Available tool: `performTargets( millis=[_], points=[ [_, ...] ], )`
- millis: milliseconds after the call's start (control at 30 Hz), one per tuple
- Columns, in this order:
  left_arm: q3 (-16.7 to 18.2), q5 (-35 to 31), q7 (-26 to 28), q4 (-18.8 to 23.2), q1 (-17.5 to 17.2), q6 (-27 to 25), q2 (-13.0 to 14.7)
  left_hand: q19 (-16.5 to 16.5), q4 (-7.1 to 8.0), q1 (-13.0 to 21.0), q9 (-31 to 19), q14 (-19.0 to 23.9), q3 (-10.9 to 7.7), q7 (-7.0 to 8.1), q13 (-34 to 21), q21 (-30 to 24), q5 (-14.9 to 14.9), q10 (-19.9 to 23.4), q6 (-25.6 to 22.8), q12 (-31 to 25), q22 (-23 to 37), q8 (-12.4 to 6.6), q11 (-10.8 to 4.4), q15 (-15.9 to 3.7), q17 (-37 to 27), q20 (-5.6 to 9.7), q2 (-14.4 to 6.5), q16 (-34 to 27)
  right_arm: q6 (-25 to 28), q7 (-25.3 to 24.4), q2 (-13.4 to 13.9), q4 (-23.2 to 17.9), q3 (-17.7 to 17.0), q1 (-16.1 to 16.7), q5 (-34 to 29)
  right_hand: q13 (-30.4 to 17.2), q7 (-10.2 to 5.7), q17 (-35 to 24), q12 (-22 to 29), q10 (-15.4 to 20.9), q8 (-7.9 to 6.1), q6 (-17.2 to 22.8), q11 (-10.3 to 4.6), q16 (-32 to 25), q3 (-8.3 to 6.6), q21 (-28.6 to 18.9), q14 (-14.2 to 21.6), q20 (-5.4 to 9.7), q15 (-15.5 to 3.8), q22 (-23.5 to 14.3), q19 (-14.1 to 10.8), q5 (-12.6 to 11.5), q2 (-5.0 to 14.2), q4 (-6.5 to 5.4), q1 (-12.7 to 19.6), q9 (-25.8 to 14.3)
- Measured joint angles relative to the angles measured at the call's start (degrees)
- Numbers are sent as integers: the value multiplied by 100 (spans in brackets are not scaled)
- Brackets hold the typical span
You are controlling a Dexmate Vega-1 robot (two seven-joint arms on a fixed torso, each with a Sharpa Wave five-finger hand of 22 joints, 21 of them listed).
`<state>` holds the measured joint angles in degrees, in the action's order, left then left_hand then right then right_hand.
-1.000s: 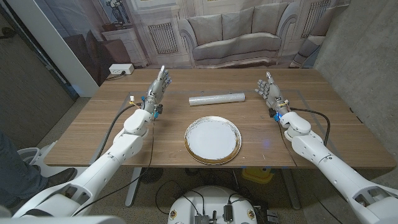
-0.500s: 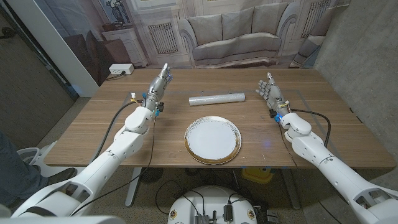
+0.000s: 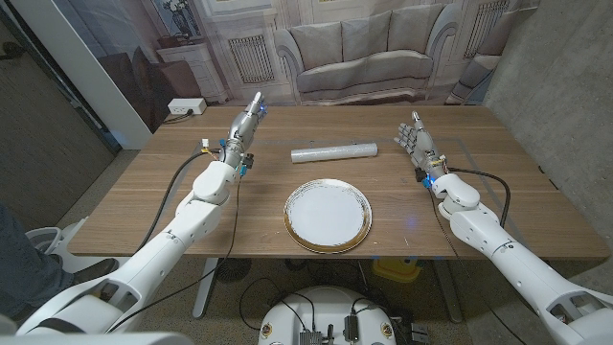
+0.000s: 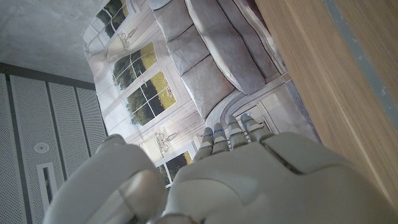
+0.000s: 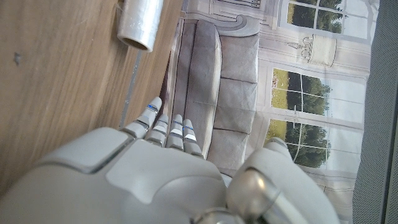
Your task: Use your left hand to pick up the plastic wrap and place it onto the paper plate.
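Observation:
The plastic wrap roll point(image 3: 335, 151), a pale grey tube, lies crosswise on the wooden table point(image 3: 144, 206) just beyond the paper plate point(image 3: 327, 215), a white round plate with a gold rim near the front middle. One end of the plastic wrap roll point(image 5: 141, 23) shows in the right wrist view. My left hand point(image 3: 242, 127) is raised over the table's left part, fingers straight and apart, holding nothing, well left of the roll. My right hand point(image 3: 416, 139) stands at the right with fingers up and apart, empty, to the right of the roll.
A white power strip point(image 3: 186, 106) sits at the table's far left corner. Cables run along both forearms. A backdrop picturing a sofa point(image 3: 359, 53) hangs behind the table. A person's leg point(image 3: 21, 259) shows at the picture's left edge.
My left hand has lifted and reached a little further away and to the right. The right hand, the roll and the plate have stayed put.

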<state>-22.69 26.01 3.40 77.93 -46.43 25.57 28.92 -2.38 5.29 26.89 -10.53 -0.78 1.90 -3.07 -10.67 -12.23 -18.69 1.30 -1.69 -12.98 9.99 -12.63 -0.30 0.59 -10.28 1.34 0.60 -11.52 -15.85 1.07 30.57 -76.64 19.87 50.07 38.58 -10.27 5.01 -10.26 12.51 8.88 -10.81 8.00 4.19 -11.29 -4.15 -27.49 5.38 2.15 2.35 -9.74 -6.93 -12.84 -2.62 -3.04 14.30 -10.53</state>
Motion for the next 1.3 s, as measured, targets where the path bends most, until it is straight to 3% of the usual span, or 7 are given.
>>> performTargets(
  millis=[500,1300],
  points=[
    [10,-729,506,287,-61,68,115,65,-65,122,0,102,-18,42,-15,0,-40,144,-147,0,0,1,-82,-43,0,3,-74,0,14,-72,-5,-88,9,30,-34,0,72,0,0,84,-22,71,85,0,0,66,41,-11,42,0,-49,0,22,0,23,0],
    [-113,-1989,1287,591,19,-151,237,102,-145,279,1,309,-31,110,-14,0,-61,370,-362,-49,-1,-43,-163,-143,1,41,-97,0,3,-184,-7,-200,-12,122,-60,0,71,-30,0,82,-21,71,82,0,24,104,41,19,42,1,-79,0,22,24,23,0]
  ],
)
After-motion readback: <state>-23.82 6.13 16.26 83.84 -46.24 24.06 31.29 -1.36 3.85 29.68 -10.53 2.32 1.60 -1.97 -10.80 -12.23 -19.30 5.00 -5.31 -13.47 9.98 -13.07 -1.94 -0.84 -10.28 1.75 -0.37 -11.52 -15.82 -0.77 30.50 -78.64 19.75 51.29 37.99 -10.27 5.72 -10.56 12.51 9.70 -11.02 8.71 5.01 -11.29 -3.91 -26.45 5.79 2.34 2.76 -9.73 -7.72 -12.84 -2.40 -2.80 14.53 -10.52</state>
